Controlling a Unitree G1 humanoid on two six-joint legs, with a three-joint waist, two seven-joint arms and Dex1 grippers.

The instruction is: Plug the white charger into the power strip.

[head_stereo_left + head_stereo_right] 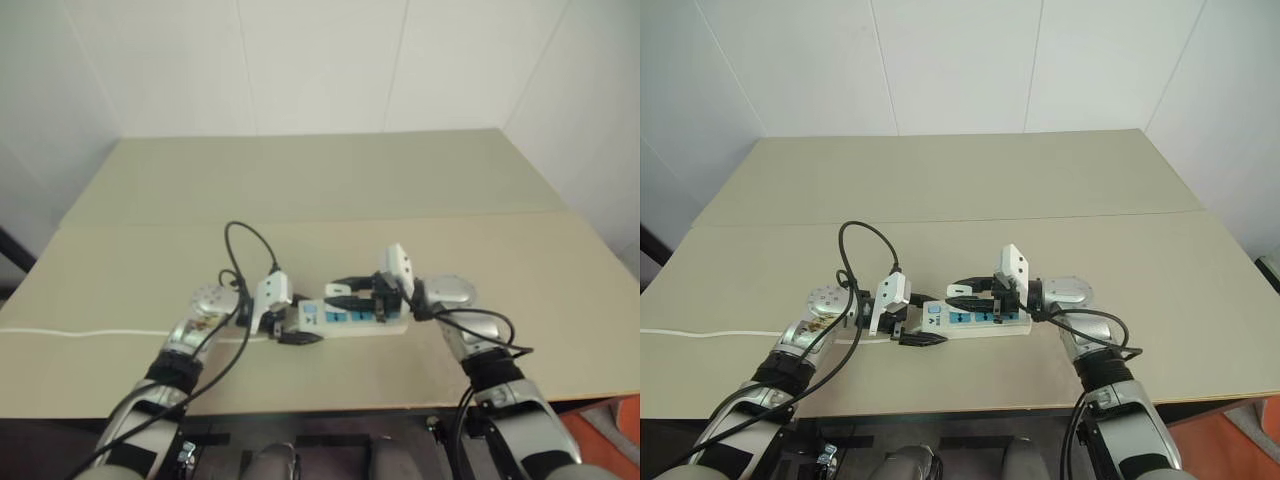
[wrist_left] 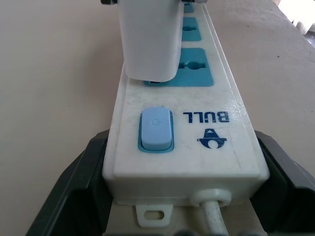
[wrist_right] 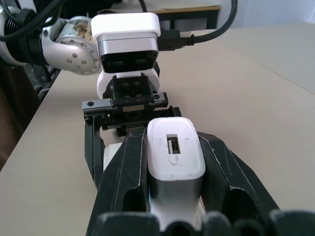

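Note:
The power strip (image 2: 197, 142) lies on the tan table, a long white bar with blue socket faces and a blue switch (image 2: 156, 129) at its near end. My left gripper (image 2: 182, 196) is shut on that switch end, one black finger on each long side. The white charger (image 3: 174, 157) stands upright over the socket nearest the switch, and my right gripper (image 3: 177, 191) is shut on it. In the left wrist view the charger (image 2: 147, 39) has its lower end at the blue socket face, and its prongs are hidden. From the head, both grippers meet over the strip (image 1: 975, 322).
The strip's white cord (image 1: 100, 333) runs left across the table toward its edge. Black cables loop above my left wrist (image 1: 250, 245) and beside my right wrist (image 1: 495, 335). A seam (image 1: 450, 215) crosses the tabletop. White walls stand close behind.

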